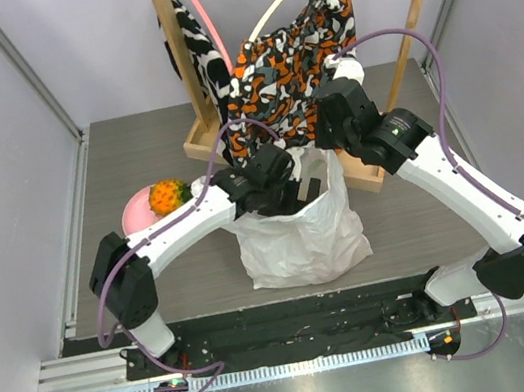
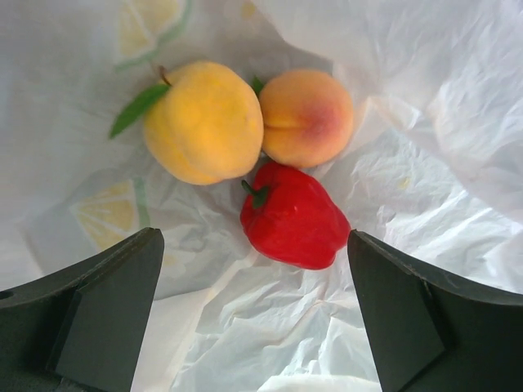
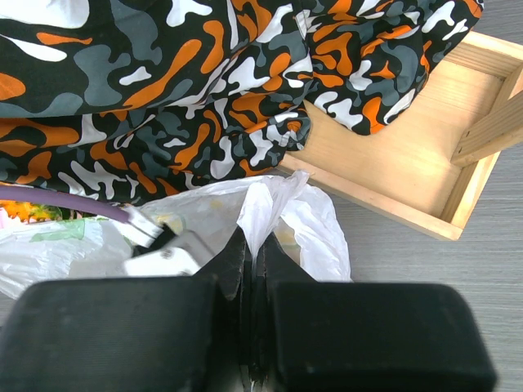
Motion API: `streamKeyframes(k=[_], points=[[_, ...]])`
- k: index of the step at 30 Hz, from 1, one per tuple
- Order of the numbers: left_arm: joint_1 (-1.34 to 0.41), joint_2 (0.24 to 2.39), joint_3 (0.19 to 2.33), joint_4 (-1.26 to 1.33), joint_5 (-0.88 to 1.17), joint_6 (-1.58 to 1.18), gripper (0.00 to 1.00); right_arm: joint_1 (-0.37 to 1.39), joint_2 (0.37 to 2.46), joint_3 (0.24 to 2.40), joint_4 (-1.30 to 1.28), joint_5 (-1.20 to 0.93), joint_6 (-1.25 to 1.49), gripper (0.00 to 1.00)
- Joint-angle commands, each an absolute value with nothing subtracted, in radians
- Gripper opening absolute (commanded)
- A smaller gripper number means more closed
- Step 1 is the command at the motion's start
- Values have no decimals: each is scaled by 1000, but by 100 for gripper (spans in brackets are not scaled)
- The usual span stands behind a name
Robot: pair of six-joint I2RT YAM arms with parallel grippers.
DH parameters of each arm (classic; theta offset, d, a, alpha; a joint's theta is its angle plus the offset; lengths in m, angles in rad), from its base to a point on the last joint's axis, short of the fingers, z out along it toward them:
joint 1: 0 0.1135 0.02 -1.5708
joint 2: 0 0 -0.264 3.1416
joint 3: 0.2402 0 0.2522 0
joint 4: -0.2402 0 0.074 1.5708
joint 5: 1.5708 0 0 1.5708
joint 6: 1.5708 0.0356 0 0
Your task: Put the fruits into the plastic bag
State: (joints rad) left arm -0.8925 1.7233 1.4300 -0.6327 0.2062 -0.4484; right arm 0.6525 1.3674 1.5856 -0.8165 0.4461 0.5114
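The white plastic bag (image 1: 300,240) stands in the middle of the table with its mouth up. My left gripper (image 1: 290,191) reaches down into that mouth. In the left wrist view it (image 2: 255,322) is open and holds nothing. Below it, on the bag's floor (image 2: 270,327), lie a yellow-orange round fruit (image 2: 204,122), a peach (image 2: 306,117) and a shiny red fruit (image 2: 294,216). My right gripper (image 3: 255,245) is shut on a fold of the bag's rim (image 3: 265,200) and holds it up. An orange pineapple (image 1: 168,194) sits on the pink plate (image 1: 134,218) to the left.
A wooden rack (image 1: 182,78) stands behind the bag, with the orange-black-white patterned cloth (image 1: 294,58) hanging from it. Its base tray (image 3: 409,163) lies right behind my right gripper. Pale lavender walls close in both sides of the table.
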Motion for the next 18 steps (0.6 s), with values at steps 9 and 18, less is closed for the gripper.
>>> streamKeyframes(k=[9,18], points=[[-757,1526,1393,-470,258,-555,100,649,1347,1600,-799,476,517,1],[-660,1424,1485,-445,337,-519,100,650,1358,1609,-799,469,514,1]])
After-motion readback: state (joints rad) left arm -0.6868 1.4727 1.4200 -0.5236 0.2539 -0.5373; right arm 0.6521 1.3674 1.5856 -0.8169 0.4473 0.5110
